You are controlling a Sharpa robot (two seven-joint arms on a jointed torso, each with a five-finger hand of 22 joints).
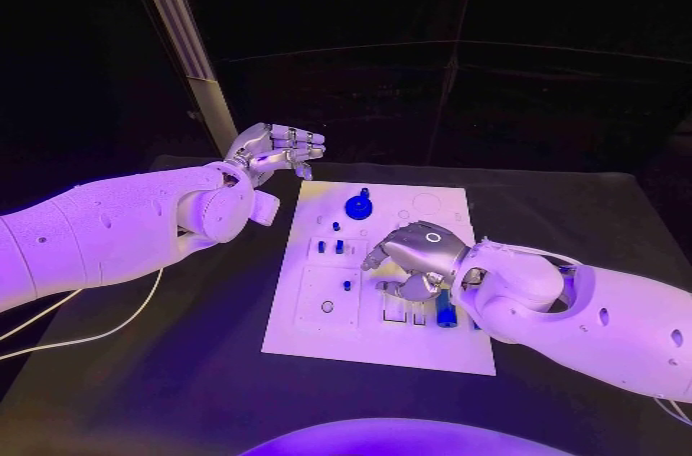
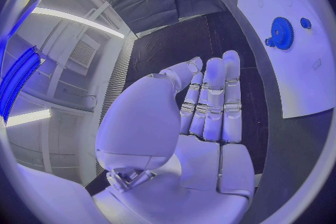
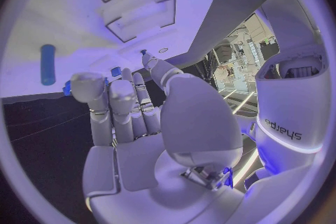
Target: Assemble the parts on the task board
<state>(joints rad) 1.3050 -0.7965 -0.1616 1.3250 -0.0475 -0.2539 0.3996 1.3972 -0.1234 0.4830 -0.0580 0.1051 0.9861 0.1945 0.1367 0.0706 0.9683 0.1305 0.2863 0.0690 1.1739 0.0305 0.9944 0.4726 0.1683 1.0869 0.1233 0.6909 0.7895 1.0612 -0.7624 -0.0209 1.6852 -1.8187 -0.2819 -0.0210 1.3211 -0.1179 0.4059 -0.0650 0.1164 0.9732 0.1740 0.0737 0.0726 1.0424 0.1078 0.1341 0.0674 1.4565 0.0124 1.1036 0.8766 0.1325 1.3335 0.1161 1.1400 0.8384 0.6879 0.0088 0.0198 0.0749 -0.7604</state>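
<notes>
White task board (image 1: pixel 325 331); right hand (image 1: pixel 415 261) perhaps empty above it, left hand (image 1: pixel 274 148) open.

The left arm reaches in with its hand (image 1: pixel 274 149) raised, fingers held side by side and nearly straight, holding nothing. The right arm bends inward, its hand (image 1: pixel 414 258) turned palm-down with fingers curled downward, the thumb and index fingertips in view.

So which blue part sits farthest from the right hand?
The round gear near the board's far edge. The right hand hovers over the board's near half, by the long blue peg; the small blue pieces lie between.
</notes>
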